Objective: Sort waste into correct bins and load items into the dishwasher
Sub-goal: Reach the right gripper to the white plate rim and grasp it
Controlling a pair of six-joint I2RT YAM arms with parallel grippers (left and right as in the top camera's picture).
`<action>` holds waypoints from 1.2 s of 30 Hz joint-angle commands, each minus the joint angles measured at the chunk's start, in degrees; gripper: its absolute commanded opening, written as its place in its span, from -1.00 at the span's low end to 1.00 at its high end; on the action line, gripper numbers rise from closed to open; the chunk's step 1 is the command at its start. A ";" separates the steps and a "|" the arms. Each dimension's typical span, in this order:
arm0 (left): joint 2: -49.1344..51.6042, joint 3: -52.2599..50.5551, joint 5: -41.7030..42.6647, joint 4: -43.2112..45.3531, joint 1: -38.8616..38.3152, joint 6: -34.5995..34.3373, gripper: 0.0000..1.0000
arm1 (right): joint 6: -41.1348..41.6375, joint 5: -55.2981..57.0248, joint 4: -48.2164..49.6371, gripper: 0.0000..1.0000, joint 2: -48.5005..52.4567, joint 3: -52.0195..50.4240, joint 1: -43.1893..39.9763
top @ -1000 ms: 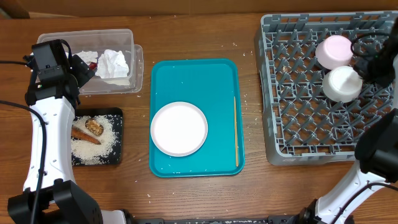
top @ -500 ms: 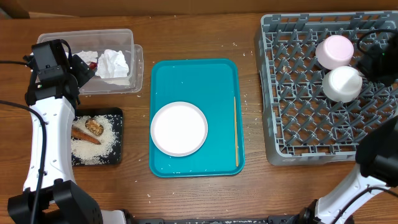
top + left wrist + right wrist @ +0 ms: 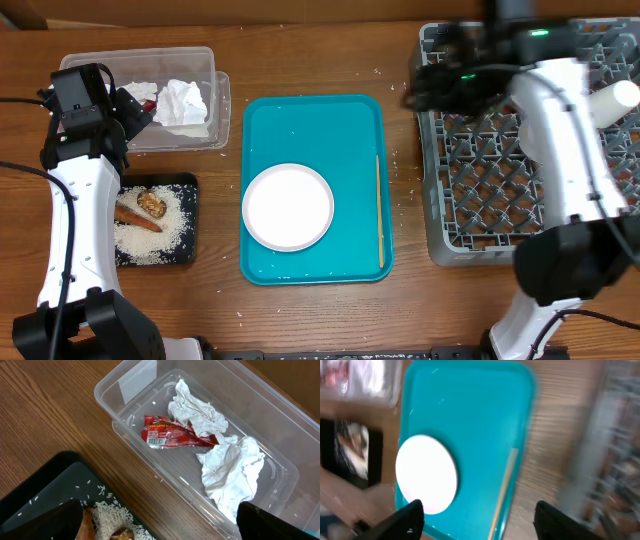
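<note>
We see the plate (image 3: pixel 288 207) and stick (image 3: pixel 379 205) on the tray (image 3: pixel 310 130), tub (image 3: pixel 140 56) and rice dish (image 3: pixel 189 250) left, rack (image 3: pixel 470 200) right.

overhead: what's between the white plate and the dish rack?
Overhead view: a thin wooden stick lies on the teal tray between the white plate and the dish rack, near the tray's right rim; then a strip of table.
</note>
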 commanded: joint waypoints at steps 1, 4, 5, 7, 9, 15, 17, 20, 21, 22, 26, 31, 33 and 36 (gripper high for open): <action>0.50 0.37 0.04 0.02 -0.02 -0.98 1.00 | -1.03 6.54 1.73 0.50 2.16 0.15 6.84; 0.50 0.37 0.02 0.02 -0.02 -0.98 1.00 | -1.05 10.73 2.32 0.50 5.62 0.15 12.39; 0.50 0.37 0.02 0.02 -0.02 -0.98 1.00 | -1.03 11.61 2.23 0.50 6.86 0.15 13.77; 0.50 0.37 0.02 0.02 -0.02 -0.98 1.00 | -1.03 11.69 2.05 0.50 9.35 0.15 15.98; 0.50 0.37 0.02 0.02 -0.02 -0.98 1.00 | -1.07 11.74 1.86 0.47 12.00 0.13 17.97; 0.50 0.37 0.02 0.02 -0.02 -0.98 1.00 | -1.07 11.74 1.64 0.31 18.36 0.13 21.84; 0.50 0.37 0.02 0.02 -0.02 -0.98 1.00 | -1.07 11.76 1.33 0.29 19.91 0.13 22.45; 0.50 0.37 0.04 0.02 -0.02 -0.98 1.00 | -1.03 11.65 0.94 0.21 21.70 0.11 22.80; 0.50 0.37 0.02 0.02 -0.02 -0.98 1.00 | -1.05 11.43 0.76 0.17 22.23 0.09 22.88; 0.50 0.37 0.02 0.02 -0.02 -0.98 1.00 | -1.07 11.23 0.59 0.14 22.56 0.07 22.97; 0.50 0.37 0.02 0.02 -0.02 -0.98 1.00 | -1.05 11.23 0.39 0.12 23.41 0.00 23.30; 0.50 0.37 0.04 0.02 -0.02 -0.98 1.00 | -0.81 11.04 1.84 0.07 23.43 -1.36 23.34; 0.50 0.37 0.02 0.02 -0.02 -0.98 1.00 | -0.55 10.54 3.08 0.05 23.43 -2.93 23.34; 0.50 0.37 0.02 0.02 -0.02 -0.98 1.00 | 1.14 10.36 5.42 0.00 23.43 -5.60 23.34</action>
